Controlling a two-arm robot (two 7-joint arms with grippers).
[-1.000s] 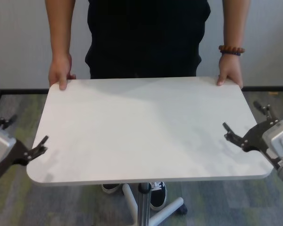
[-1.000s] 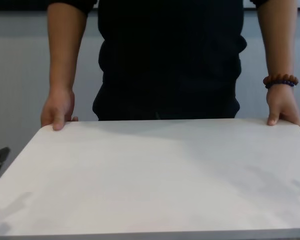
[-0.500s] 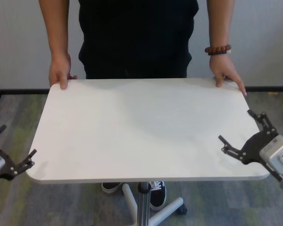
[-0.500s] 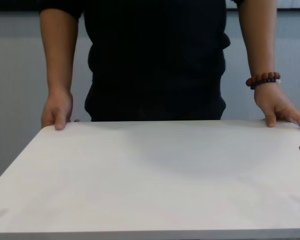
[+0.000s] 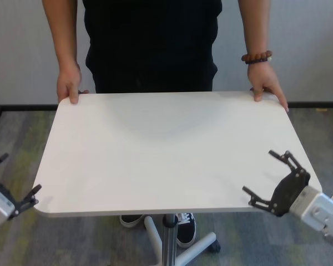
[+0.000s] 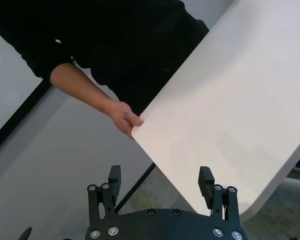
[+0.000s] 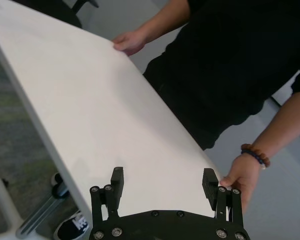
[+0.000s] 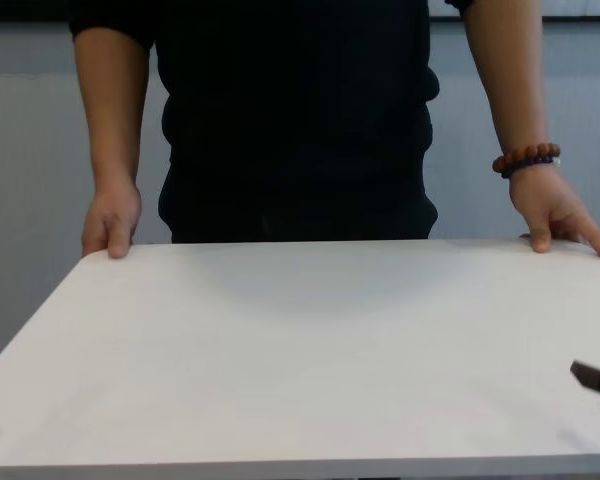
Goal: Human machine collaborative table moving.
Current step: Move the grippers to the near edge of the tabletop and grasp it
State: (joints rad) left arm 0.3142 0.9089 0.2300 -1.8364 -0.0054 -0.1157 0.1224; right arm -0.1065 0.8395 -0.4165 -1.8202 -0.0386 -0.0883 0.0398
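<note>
The white table [image 5: 172, 149] stands on its grey pole [image 5: 169, 241]. The human [image 5: 150, 44] in black stands at the far side, one hand [image 5: 69, 87] on each far corner; the hand on the right [image 5: 266, 86] wears a bead bracelet [image 5: 257, 56]. My right gripper [image 5: 259, 172] is open over the table's near right corner and touches nothing I can see; it also shows in the right wrist view [image 7: 163, 181]. My left gripper [image 5: 18, 175] is open just off the near left corner, apart from the edge. In the left wrist view [image 6: 160, 177] the table's edge [image 6: 190, 200] lies beyond the fingers.
The pole ends in a white legged base [image 5: 197, 246] on grey carpet. A black shoe [image 5: 186, 227] shows under the near edge. A light wall with a dark skirting strip [image 5: 22, 105] runs behind the human.
My right gripper has moved nearer and inward, over the near right corner. My left gripper has drawn back off the near left corner. The human has shifted slightly left.
</note>
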